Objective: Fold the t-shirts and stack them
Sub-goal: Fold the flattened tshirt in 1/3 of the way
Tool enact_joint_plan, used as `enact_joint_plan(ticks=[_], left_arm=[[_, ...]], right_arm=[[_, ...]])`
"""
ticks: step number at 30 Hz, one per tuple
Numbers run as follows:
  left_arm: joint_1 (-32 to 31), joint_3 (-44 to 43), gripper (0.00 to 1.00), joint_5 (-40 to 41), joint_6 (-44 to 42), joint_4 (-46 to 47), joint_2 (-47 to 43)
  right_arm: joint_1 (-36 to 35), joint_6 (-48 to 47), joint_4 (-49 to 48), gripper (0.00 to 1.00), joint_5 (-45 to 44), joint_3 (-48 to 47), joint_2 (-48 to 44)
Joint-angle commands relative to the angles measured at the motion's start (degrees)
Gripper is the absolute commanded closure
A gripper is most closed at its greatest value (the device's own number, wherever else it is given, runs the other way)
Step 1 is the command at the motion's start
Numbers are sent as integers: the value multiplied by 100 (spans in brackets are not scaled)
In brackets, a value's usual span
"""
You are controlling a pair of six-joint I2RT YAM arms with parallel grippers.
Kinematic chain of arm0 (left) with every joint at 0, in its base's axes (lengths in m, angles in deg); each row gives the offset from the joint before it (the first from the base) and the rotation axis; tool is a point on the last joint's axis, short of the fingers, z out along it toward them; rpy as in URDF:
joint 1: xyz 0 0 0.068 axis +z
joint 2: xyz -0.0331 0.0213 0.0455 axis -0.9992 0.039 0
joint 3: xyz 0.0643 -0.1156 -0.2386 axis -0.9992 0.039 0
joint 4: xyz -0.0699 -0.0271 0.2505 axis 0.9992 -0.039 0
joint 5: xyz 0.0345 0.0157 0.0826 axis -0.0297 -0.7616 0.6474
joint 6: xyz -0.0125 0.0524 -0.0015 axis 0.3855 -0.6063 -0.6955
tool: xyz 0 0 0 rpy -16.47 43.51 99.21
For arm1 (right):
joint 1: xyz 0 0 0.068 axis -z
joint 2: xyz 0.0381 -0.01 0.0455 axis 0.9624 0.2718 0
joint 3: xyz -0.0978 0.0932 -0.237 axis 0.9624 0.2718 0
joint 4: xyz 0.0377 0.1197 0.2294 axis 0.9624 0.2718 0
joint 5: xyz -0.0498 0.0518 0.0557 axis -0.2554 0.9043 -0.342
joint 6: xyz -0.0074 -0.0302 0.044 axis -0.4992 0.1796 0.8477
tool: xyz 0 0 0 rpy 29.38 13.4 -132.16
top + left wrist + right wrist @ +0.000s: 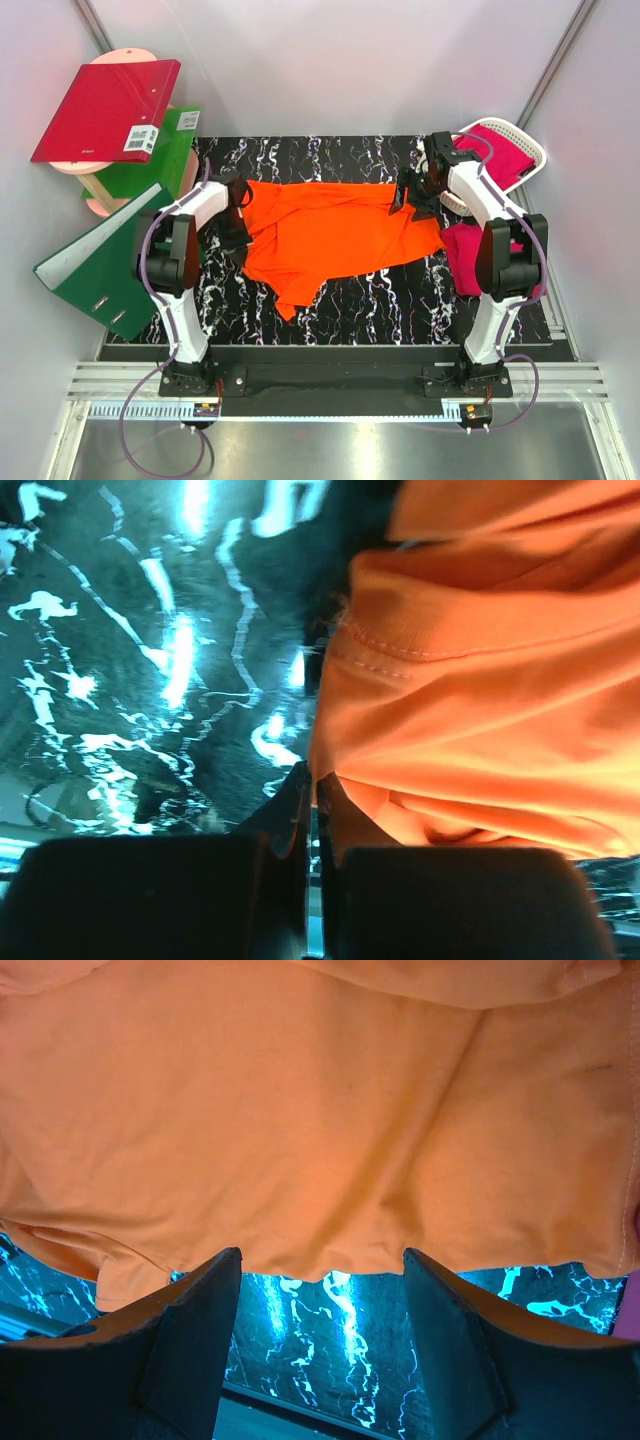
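Gripping only a thin hem of the orange t-shirt (330, 235) at the very tips of the left gripper (312, 780), clamped fully together; could slip free on any lift. Spread wide and empty at the right gripper (320, 1260), cloth edge just ahead of the fingertips (not yet between them). Closing from there might catch nothing, or one layer only. Pulling unevenly would bunch the shirt toward the magenta t-shirt (462, 255) lying behind that gripper.

spread shirt (330, 235) on the table (400, 300); binders (105, 110) left of it, basket (532, 145) holding another shirt (495, 155) behind its right end.
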Motion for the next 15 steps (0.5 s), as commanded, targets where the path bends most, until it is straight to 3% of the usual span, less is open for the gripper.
enact_joint_plan(ticks=[1, 2, 3, 4, 5, 12, 15], left_arm=[[235, 303, 79, 81, -239, -225, 29], [262, 382, 57, 37, -231, -191, 21], [271, 409, 25, 19, -231, -173, -23], [271, 418, 8, 19, -188, -146, -180], [262, 427, 1, 19, -161, -129, -286], [61, 251, 1, -323, -99, -50, -1218], [-273, 146, 25, -507, -47, -15, -1464]], right_arm=[[-21, -65, 63, 27, 80, -252, 74], [-30, -65, 80, 27, 80, -261, 75], [-30, -65, 71, 27, 88, -270, 75], [-30, -65, 80, 27, 89, -287, 83], [-30, -65, 89, 27, 97, -296, 92], [-22, -74, 89, 27, 150, -270, 101], [-22, -65, 89, 27, 106, -261, 136]])
